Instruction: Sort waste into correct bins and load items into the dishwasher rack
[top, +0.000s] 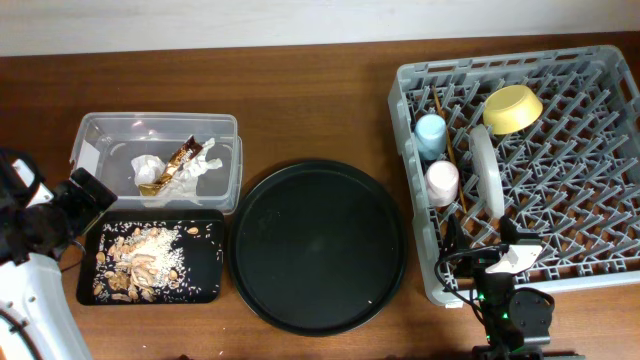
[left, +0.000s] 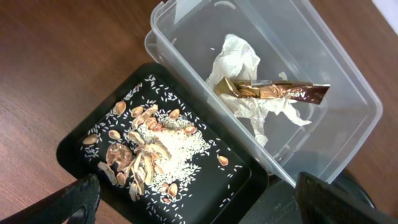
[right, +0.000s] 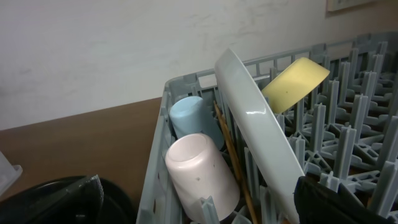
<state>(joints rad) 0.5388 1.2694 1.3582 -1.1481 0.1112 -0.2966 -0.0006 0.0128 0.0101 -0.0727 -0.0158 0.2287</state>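
The clear tub (top: 100, 135) holds the white napkin (left: 239, 59) and the gold-brown wrapper (left: 273, 91). The small black tray (top: 205, 270) holds the beige food scraps (top: 140, 262). The grey rack (top: 560, 190) holds the blue cup (top: 431, 134), pink cup (top: 442, 182), yellow bowl (top: 512, 108), pale plate (top: 487, 170) on edge and the chopsticks (top: 449, 150). My left gripper (left: 205, 213) is open and empty above the black tray's (left: 205, 186) back edge. My right gripper (right: 199, 210) is open and empty at the rack's front wall (right: 155, 186), near the pink cup (right: 199, 171).
A large round black tray (top: 318, 245) lies between the small tray and the rack. The right arm's base (top: 515, 315) sits at the front edge below the rack. The left arm (top: 30, 290) fills the front left corner.
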